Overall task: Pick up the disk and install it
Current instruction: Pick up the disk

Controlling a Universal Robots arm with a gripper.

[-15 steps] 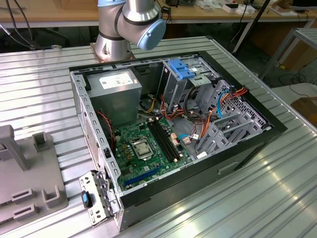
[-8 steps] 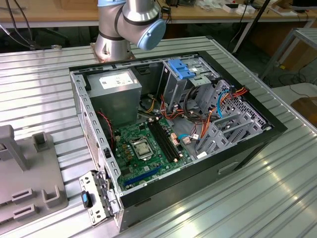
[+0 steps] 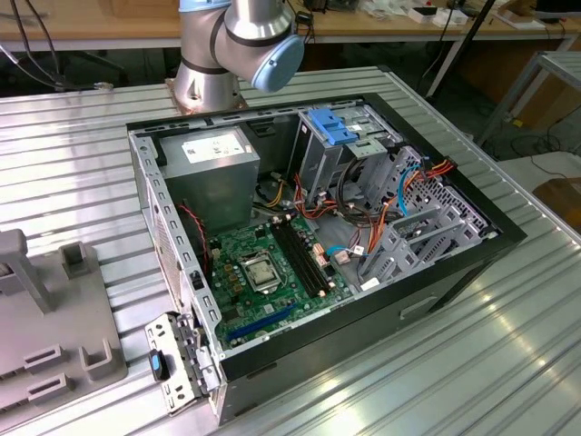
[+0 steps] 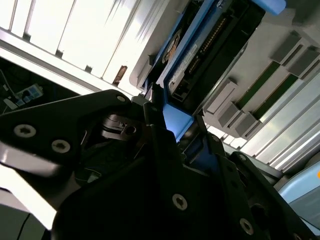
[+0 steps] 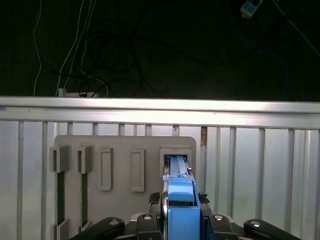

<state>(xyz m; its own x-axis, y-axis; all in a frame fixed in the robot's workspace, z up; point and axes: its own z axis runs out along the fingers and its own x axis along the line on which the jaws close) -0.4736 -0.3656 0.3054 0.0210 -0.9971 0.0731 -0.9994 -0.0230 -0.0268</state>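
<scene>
Gripper (image 5: 181,202) jaws look clamped on the disk (image 5: 179,172), which stands edge-up in 1 slot of the grey holder (image 5: 120,147), prob so it's grabbable from above imo.

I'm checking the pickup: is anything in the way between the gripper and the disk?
Nothing visible. In the first wrist view the gripper is right at the disk, which stands on edge in a slot of the grey holder.
</scene>
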